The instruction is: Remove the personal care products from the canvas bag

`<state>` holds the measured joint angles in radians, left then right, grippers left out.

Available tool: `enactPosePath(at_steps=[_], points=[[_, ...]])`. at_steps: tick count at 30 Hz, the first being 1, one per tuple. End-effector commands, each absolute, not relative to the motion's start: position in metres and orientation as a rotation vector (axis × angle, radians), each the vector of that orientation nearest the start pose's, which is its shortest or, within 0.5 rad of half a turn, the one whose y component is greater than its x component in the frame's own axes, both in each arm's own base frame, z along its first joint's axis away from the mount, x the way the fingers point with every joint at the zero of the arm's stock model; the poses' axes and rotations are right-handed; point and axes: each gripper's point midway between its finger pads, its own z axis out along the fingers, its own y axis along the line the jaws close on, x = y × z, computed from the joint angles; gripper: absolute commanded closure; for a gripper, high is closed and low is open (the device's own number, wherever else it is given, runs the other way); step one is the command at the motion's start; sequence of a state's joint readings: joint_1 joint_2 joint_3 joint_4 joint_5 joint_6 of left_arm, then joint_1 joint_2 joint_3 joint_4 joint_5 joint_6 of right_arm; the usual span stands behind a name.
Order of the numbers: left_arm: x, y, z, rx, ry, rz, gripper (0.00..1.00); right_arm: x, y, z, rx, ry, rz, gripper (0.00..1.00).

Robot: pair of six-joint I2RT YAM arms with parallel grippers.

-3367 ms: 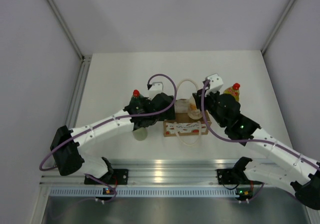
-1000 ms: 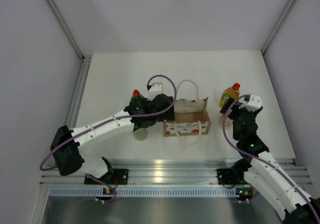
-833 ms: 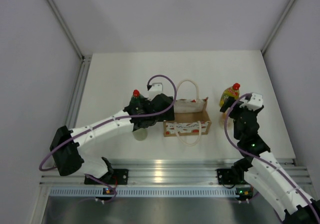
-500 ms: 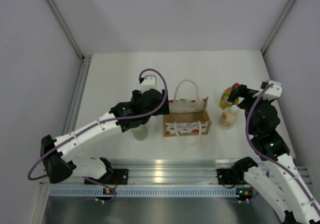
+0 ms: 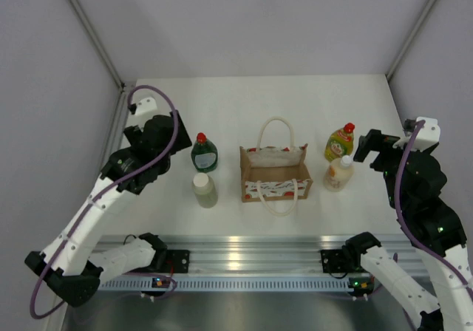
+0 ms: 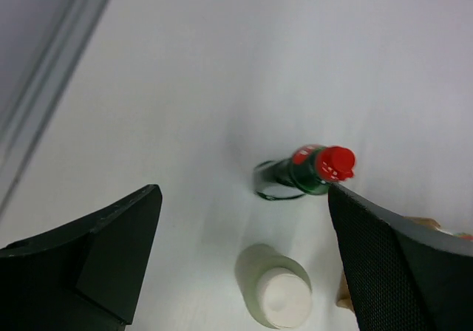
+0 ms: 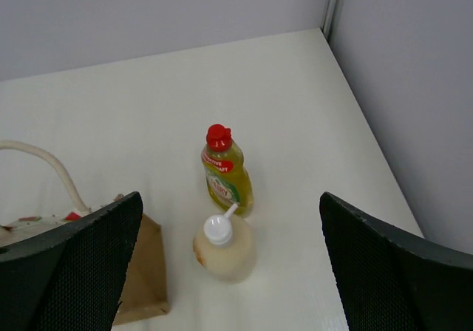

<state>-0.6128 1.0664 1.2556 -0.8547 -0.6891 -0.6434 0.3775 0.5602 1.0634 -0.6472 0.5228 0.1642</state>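
top external view: the canvas bag (image 5: 276, 189) is seen upright on the bench (image 5: 259, 102), mouth open, between the two claws and touched by neither. the left claw (image 6: 243, 192) is spread wide and nothing is pinched. in the left wrist view the dark green bottle (image 6: 295, 176) with its red cap is framed between the fingers, nearer the finger at the right of that view, and the pale bottle (image 6: 277, 299) with the white cap is set just beside it, closer to the claw's base. both are stood on the bench between that claw and the bag. the right claw (image 7: 230, 198) is likewise spread and nothing is pinched. ahead of it the yellow bottle (image 7: 225, 172) is stood upright, with the cream bottle (image 7: 224, 247) just beside it on the claw's nearer side, nozzle tilted. a corner of the bag is seen by this claw's left finger.
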Motion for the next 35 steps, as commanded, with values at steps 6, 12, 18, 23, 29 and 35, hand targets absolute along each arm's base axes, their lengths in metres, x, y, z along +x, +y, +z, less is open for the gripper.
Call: enactPosePath(at_steps=[6, 12, 18, 23, 29, 35], points=[[0.23, 0.01, 0.316, -0.522, 1.853, 0.269, 0.02, 0.179, -0.023, 0.335, 0.158, 1.766, -0.131, 0.01], [0.218, 0.019, 0.304, -0.539, 1.841, 0.273, 0.02, 0.169, -0.024, 0.328, 0.12, 1.789, -0.137, 0.01], [0.213, 0.013, 0.287, -0.516, 1.88, 0.218, 0.02, 0.163, -0.02, 0.327, 0.089, 1.785, -0.107, 0.01], [0.213, 0.007, 0.275, -0.493, 1.921, 0.195, 0.02, 0.163, -0.021, 0.324, 0.09, 1.788, -0.109, 0.01], [0.209, 0.007, 0.273, -0.493, 1.918, 0.175, 0.02, 0.164, -0.02, 0.325, 0.09, 1.786, -0.108, 0.0], [0.209, 0.006, 0.273, -0.494, 1.914, 0.159, 0.02, 0.165, -0.021, 0.326, 0.115, 1.784, -0.107, 0.01]])
